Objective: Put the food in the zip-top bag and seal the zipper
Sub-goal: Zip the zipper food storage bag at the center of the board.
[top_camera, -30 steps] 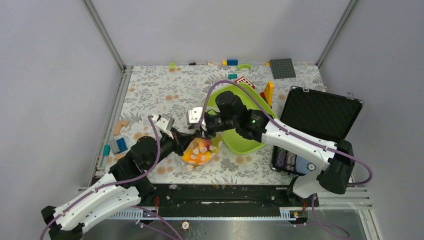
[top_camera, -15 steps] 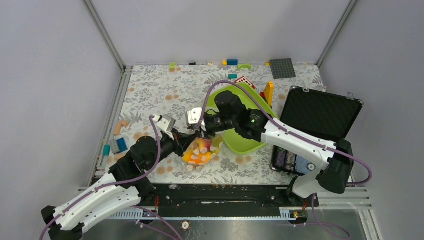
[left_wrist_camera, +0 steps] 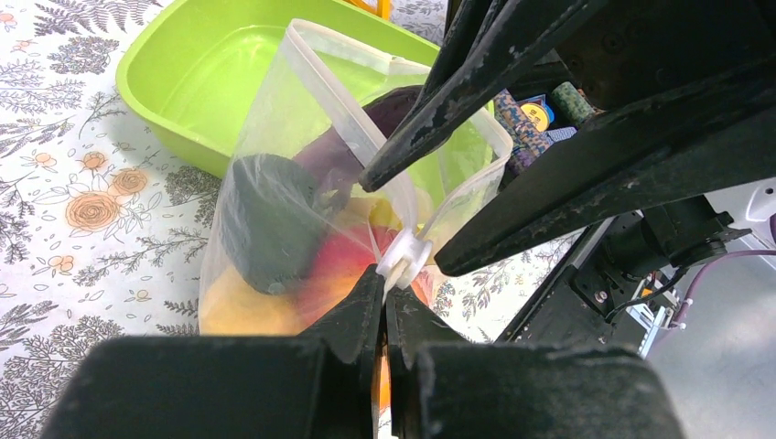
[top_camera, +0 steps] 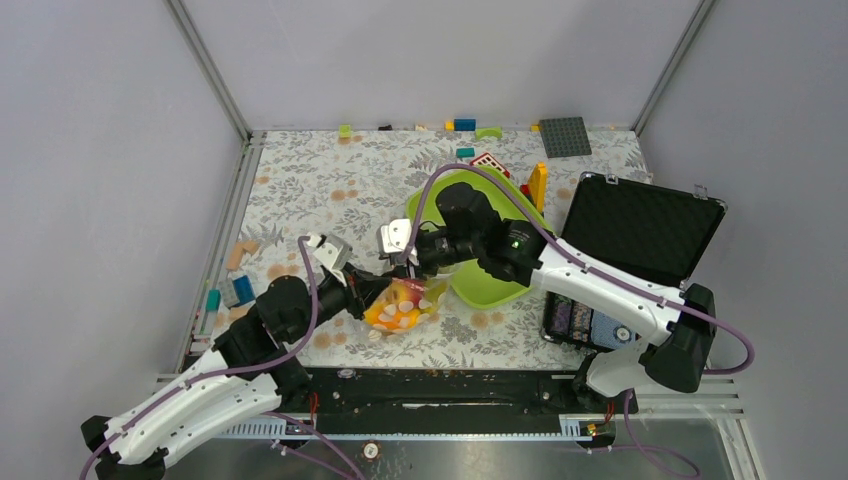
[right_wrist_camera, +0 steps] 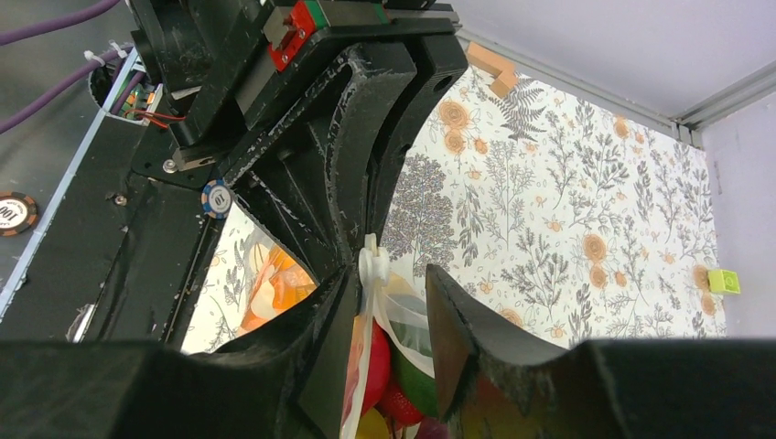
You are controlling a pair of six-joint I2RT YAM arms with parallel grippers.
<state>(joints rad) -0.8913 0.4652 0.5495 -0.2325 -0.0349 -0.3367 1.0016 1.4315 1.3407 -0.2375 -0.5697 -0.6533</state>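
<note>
The zip-top bag (top_camera: 404, 306) hangs between both grippers just left of the tray, full of food. In the left wrist view its mouth (left_wrist_camera: 322, 55) gapes open, with a dark kiwi (left_wrist_camera: 265, 219), the purple eggplant (left_wrist_camera: 380, 114) and red and yellow fruit inside. My left gripper (left_wrist_camera: 384, 291) is shut on the bag's corner just under the whitish zipper end (left_wrist_camera: 404, 260). My right gripper (right_wrist_camera: 393, 306) is open, its fingers (right_wrist_camera: 458, 320) on either side of the bag's mouth strip beside the zipper end (right_wrist_camera: 370, 265). Red and green fruit (right_wrist_camera: 416, 380) shows between them.
The lime-green tray (top_camera: 500, 288) lies right of the bag, behind it in the left wrist view (left_wrist_camera: 210, 82). An open black case (top_camera: 640, 225) stands at the right. Loose blocks (top_camera: 235, 290) lie at the left edge and along the back wall (top_camera: 465, 125), with a grey baseplate (top_camera: 565, 137).
Both grippers and the bag have barely moved. The left grip on the bag corner is unchanged.
</note>
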